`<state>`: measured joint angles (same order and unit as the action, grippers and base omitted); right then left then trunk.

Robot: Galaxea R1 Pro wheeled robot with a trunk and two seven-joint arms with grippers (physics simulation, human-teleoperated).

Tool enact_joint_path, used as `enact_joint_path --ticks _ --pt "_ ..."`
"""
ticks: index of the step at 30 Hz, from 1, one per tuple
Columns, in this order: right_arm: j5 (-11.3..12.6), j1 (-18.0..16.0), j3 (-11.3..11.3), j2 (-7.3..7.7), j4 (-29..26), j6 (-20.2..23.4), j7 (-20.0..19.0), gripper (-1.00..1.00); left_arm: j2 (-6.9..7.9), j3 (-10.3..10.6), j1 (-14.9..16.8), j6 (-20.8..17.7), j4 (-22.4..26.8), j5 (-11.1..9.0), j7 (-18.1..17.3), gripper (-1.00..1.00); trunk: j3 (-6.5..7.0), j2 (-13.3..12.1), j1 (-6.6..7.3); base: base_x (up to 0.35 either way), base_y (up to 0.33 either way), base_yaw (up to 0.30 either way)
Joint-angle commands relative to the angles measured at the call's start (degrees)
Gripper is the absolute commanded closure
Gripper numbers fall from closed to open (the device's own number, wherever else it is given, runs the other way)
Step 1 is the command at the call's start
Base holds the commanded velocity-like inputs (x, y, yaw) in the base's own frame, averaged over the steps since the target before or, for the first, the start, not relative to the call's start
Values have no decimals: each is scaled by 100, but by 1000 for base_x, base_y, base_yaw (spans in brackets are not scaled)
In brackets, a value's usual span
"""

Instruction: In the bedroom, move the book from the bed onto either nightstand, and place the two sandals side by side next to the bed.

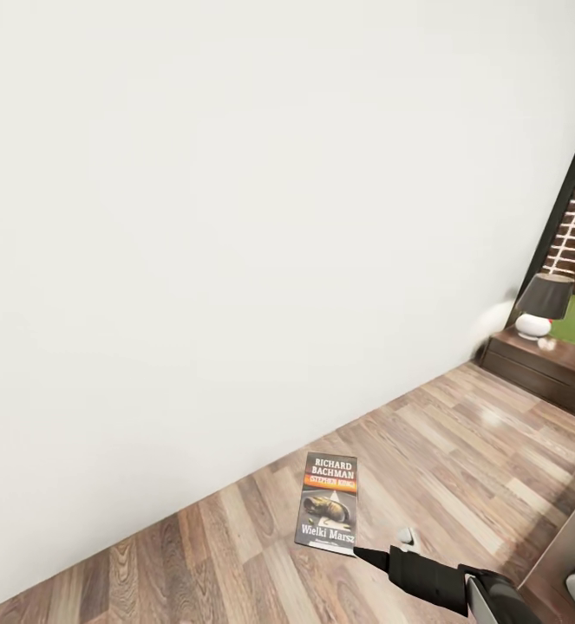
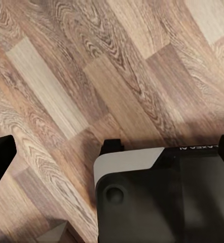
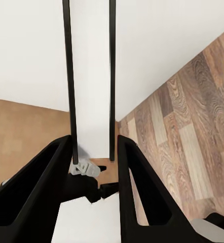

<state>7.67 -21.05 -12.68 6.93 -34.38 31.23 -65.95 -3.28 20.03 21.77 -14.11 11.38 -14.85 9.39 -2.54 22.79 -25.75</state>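
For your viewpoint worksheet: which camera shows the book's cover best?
The head view: the book shows its whole cover, title readable, held upright in the right gripper. The right wrist view gives its edge between the jaws. The left wrist view looks at floor.

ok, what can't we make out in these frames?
- Bed: head view, cut by the right edge, only a corner shows.
- Dark cabinet under the lamp: head view, cut by the right edge.
- Book cover: right wrist view shows it edge-on.
- Right gripper fingertips: head view, behind the book's corner.
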Motion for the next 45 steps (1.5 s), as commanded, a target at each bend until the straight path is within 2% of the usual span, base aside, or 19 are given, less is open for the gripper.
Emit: enact_joint_path --ticks 1,16,20,45 --pt "29 -5 -6 0 1 45 -6 100 3 50 2 -31 14 -61 37 -100 -6 13 -4 0 0 -208" --pt "32 -5 -6 3 1 17 -5 100 3 53 2 -30 14 -62 37 -100 98 13 -4 16 30 -210" --pt "38 -2 -6 11 2 -105 -31 100 3 53 2 -25 15 -62 37 -100 126 13 -4 136 163 -211" --pt "50 4 -6 46 2 -230 -70 100 4 53 2 -15 23 -62 11 -100 301 13 -4 224 277 -211"
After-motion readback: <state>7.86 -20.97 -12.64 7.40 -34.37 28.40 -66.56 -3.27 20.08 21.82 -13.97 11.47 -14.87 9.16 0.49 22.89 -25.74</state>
